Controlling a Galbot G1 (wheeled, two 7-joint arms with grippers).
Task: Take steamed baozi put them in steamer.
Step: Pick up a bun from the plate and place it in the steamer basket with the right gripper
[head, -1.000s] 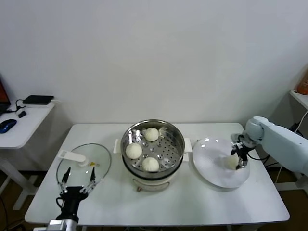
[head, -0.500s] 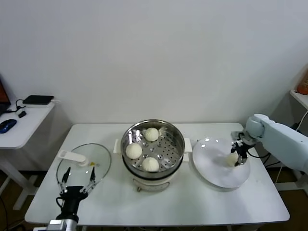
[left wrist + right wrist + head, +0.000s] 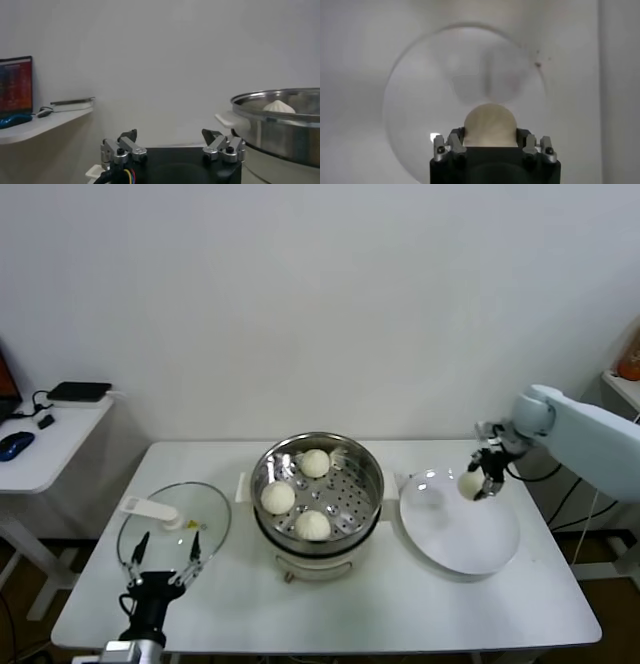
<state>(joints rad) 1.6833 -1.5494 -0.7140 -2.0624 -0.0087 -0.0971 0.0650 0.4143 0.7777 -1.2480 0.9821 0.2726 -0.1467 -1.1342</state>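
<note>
1. Head view: the steamer (image 3: 317,492) is standing near the middle of the white table (image 3: 400,614), carrying three steamed baozi on its perforated floor: one (image 3: 316,463) toward the table's far edge, one (image 3: 278,497) on the side toward the glass lid, one (image 3: 313,525) toward the near edge.
2. Head view: the right gripper (image 3: 479,481) is hanging above the far rim of the white plate (image 3: 461,542), which is lying toward the table's right edge; its fingers are clamping a fourth baozi (image 3: 470,483), clear of the plate's surface.
3. Head view: the glass lid (image 3: 174,526) with its white handle is lying flat toward the table's left edge. The left gripper (image 3: 161,565) is idling at the near-left corner, fingers spread wide, holding nothing.
4. Left wrist view: the left gripper (image 3: 170,140) is showing both fingers apart and empty; the steamer's steel wall (image 3: 280,125) is standing beside it, with one baozi top (image 3: 279,106) showing over the rim.
5. Right wrist view: the right gripper (image 3: 490,135) is grasping the baozi (image 3: 490,124) between its fingers, with the white plate (image 3: 420,100) lying below it.
</note>
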